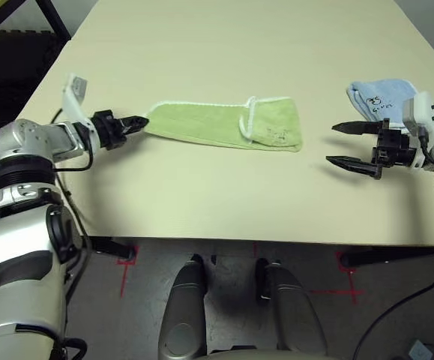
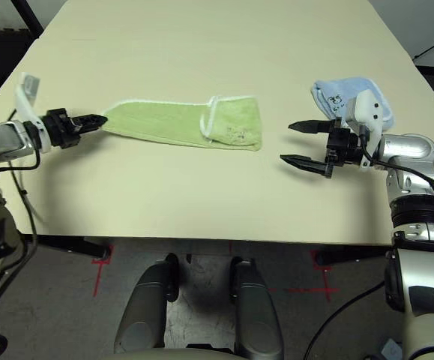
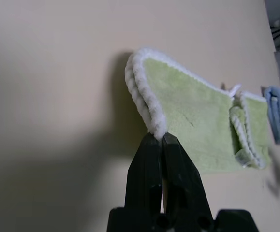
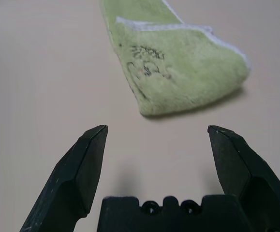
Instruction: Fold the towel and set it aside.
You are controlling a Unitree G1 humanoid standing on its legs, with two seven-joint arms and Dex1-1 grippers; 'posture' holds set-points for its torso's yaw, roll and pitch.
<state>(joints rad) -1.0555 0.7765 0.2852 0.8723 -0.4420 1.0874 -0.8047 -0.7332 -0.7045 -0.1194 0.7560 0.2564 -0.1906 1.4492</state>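
Both hands hover low over the worktop (image 1: 224, 210) well back from its front edge. Left hand (image 1: 140, 123), toward the left edge, has its black fingers pinched tight on the white-edged end of the towel (image 1: 224, 124), lifting that end slightly. Folded into a long green strip, the towel stretches across the worktop's middle. Right hand (image 1: 340, 144), fingers spread wide and holding nothing, sits just beyond the towel's other end, with a pale blue cloth (image 1: 380, 96) behind it near the right edge.

You see a towel (image 1: 224, 124) made of soft, fuzzy green cloth with a bumpy white stitched edge. The table (image 1: 224, 45) looks smooth and matt, a pale cream top. Each tool, left (image 1: 140, 123) and right (image 1: 338, 144), has black matt plastic fingers. The blue cloth (image 1: 381, 96) looks soft too.
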